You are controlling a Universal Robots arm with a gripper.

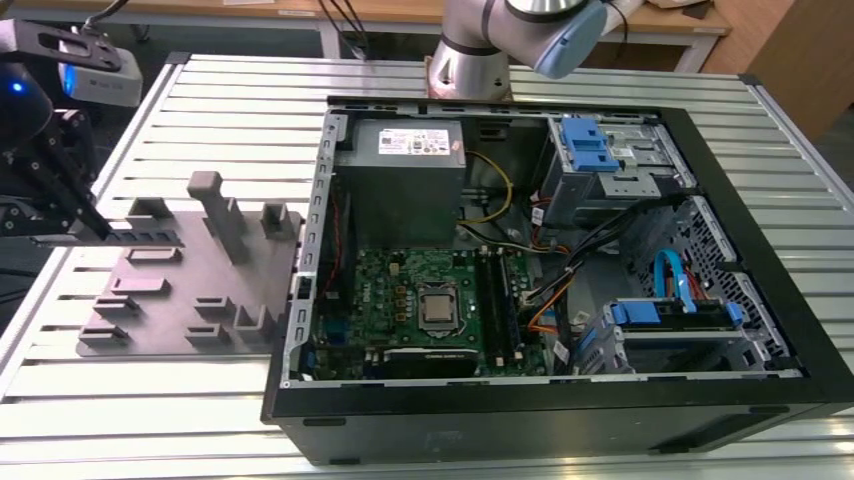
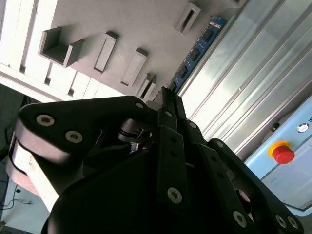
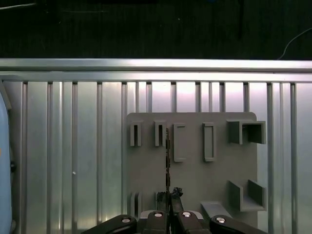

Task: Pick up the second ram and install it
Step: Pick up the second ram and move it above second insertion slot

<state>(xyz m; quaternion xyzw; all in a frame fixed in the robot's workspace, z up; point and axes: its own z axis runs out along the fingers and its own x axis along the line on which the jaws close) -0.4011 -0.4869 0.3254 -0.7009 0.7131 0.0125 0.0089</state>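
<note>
Partly cut off by the exterior view's left edge, the gripper (image 1: 104, 236) is clamped on the middle of the second ram (image 1: 147, 236). The stick juts out level toward the exterior view's right, over the grey fixture tray (image 1: 160, 300) — whether it touches a tray block I cannot tell. In the second wrist view the closed fingers (image 2: 169, 122) hide its gripped middle. Further right lies the open computer case (image 1: 534, 415) — its memory slots (image 1: 497, 300), just beside the CPU (image 1: 438, 308), are too dark to judge whether they are filled.
</note>
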